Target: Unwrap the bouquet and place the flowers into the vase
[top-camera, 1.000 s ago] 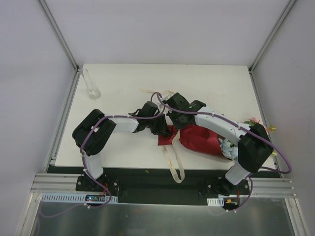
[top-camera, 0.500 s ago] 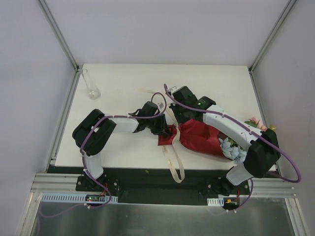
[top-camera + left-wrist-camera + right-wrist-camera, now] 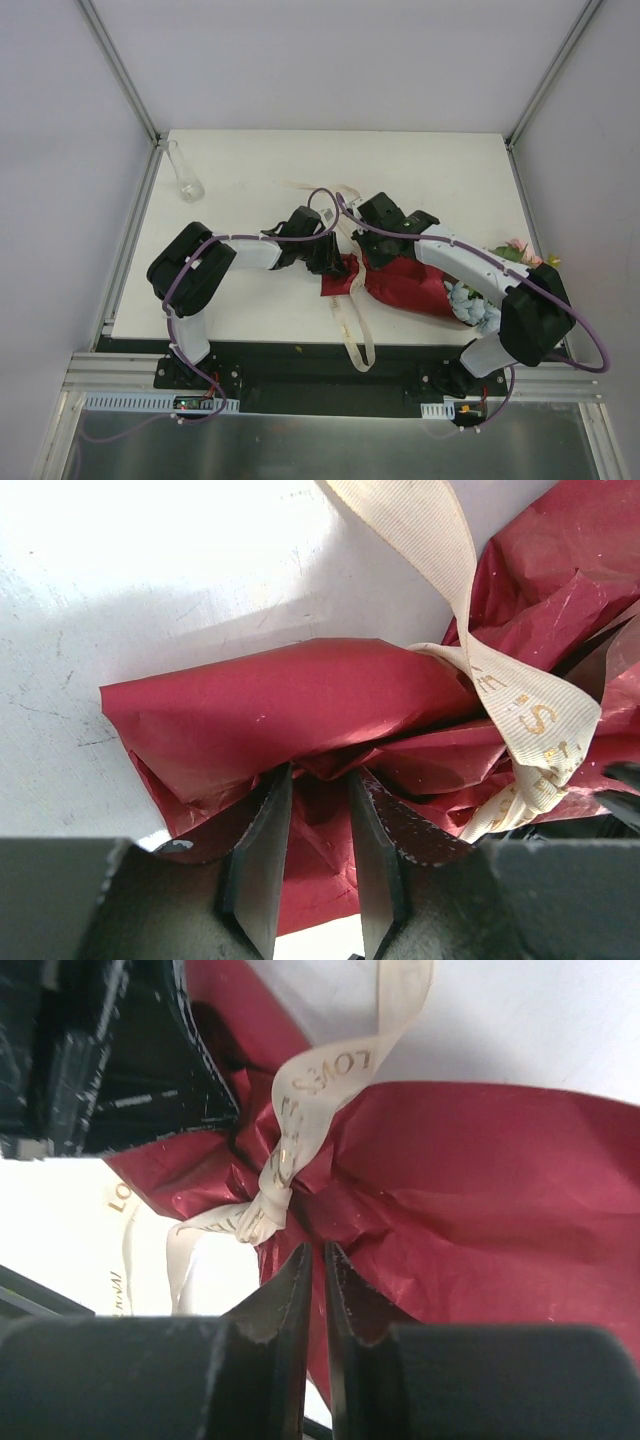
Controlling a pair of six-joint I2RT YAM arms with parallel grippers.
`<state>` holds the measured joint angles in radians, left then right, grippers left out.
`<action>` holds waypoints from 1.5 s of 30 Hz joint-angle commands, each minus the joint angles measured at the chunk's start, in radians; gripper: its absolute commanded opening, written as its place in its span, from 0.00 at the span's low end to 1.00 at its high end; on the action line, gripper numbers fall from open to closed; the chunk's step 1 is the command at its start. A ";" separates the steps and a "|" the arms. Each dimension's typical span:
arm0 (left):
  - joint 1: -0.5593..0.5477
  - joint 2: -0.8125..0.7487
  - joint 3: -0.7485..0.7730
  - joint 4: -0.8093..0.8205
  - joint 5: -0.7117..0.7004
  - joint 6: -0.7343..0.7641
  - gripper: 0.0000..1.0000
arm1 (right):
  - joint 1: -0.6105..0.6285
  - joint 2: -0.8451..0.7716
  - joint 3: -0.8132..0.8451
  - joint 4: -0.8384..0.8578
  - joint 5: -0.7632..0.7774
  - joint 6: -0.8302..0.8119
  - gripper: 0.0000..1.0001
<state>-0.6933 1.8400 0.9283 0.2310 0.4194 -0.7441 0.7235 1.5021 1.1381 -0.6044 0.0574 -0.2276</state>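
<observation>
The bouquet (image 3: 410, 285) lies on its side, its dark red wrapping (image 3: 290, 695) tied with a cream ribbon (image 3: 265, 1205) at the narrow left end. Pale blue flowers (image 3: 470, 303) and pink ones (image 3: 518, 247) stick out at the right, partly hidden by my right arm. My left gripper (image 3: 328, 265) is shut on a fold of wrapping at the narrow end (image 3: 318, 780). My right gripper (image 3: 370, 248) stands just beside the ribbon knot, its tips (image 3: 318, 1252) above the paper and parted by a thin slit, holding nothing. The clear vase (image 3: 185, 172) stands at the far left.
Loose ribbon tails (image 3: 355, 335) hang over the table's near edge, and another stretch of ribbon (image 3: 300, 186) lies behind the grippers. The white table (image 3: 450, 170) is bordered by metal frame posts at the back corners. The two grippers are close together.
My right gripper has shifted right, and its jaws have parted slightly. The right elbow swung right, uncovering flowers. The left arm has not moved.
</observation>
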 commanded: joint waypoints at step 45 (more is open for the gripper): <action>-0.017 -0.012 -0.014 -0.033 0.010 0.022 0.31 | 0.088 0.021 -0.041 0.081 0.064 0.252 0.18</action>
<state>-0.6945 1.8385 0.9283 0.2321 0.4202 -0.7444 0.8078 1.5112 1.0718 -0.5312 0.0971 0.0036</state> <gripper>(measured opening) 0.305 0.176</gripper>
